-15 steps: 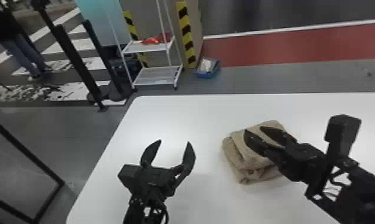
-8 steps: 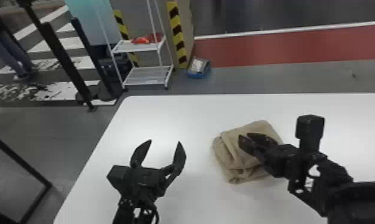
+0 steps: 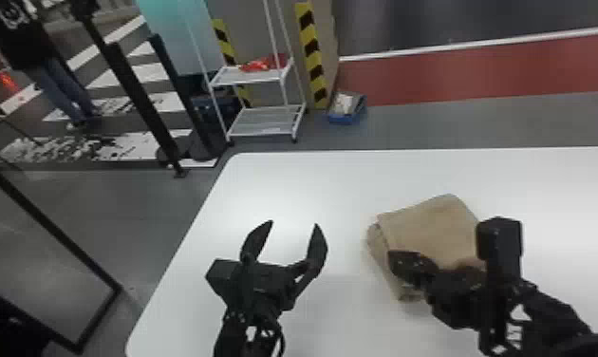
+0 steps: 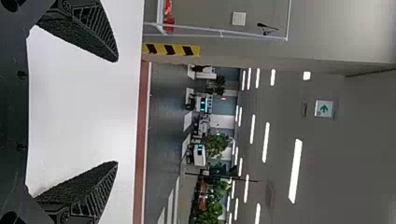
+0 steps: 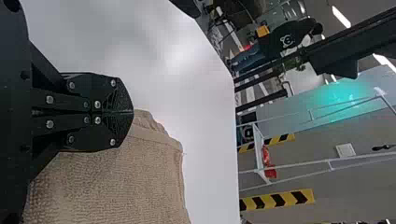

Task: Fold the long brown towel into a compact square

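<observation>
My left gripper [image 3: 293, 224] is spread open above the table [image 3: 350, 185]; my right gripper [image 3: 394, 258], fingers closed together, is over part of the folded towel [image 3: 431, 228].

Ceiling strips [image 4: 295, 171]: shone bright white. Tabletop [image 5: 180, 60]: bore hazy glare. Brown towel [image 3: 426, 228]: cast a faint, soft shadow.

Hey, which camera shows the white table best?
The head view, because it takes in the widest stretch of table. The left wrist view shows a strip beyond the open left gripper; the right wrist view, a stretch beside the towel.
</observation>
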